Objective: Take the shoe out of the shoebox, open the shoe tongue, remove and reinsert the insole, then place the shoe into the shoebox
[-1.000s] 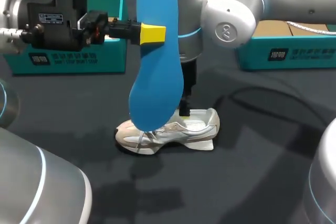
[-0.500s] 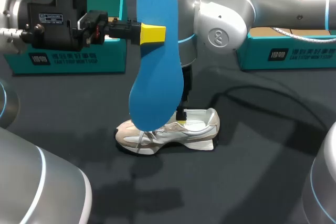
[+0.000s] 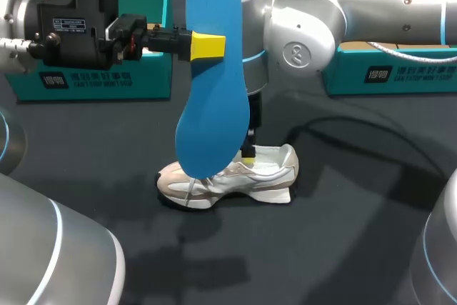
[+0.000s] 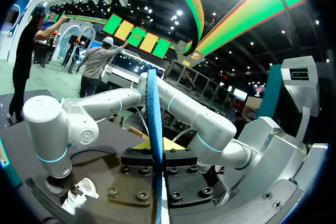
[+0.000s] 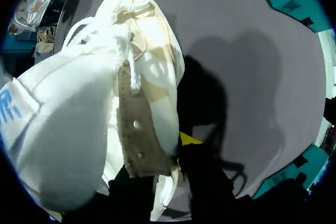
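- Head view: in the upper middle of the frame, the left arm's tool [image 3: 208, 45] is clenched on a long blue foam insole [image 3: 213, 98]. It holds the insole upright and clear of the desk, with one yellow pad on the near face.
- The left wrist view shows the insole edge-on, standing between that tool's fingers.
- The white and beige lace-up running shoe [image 3: 232, 176] stands on its sole on the dark grey desk [image 3: 343, 233], mid-frame. It is outside the teal cardboard shoebox [image 3: 93, 80] at upper left and the second teal shoebox [image 3: 389, 69] at upper right.
- The right arm's tool [image 3: 248, 152] is down at the shoe's opening, toward the tongue. In the right wrist view it sits at the shoe's collar, but I cannot tell whether it is clenched on it.
- The step in hand looks like reinsertion, since the insole is out of the shoe.
- Next, the insole's lower end likely needs tipping into the opening and sliding toward the toe. The shoe has to be steadied and the tongue kept back while that happens.
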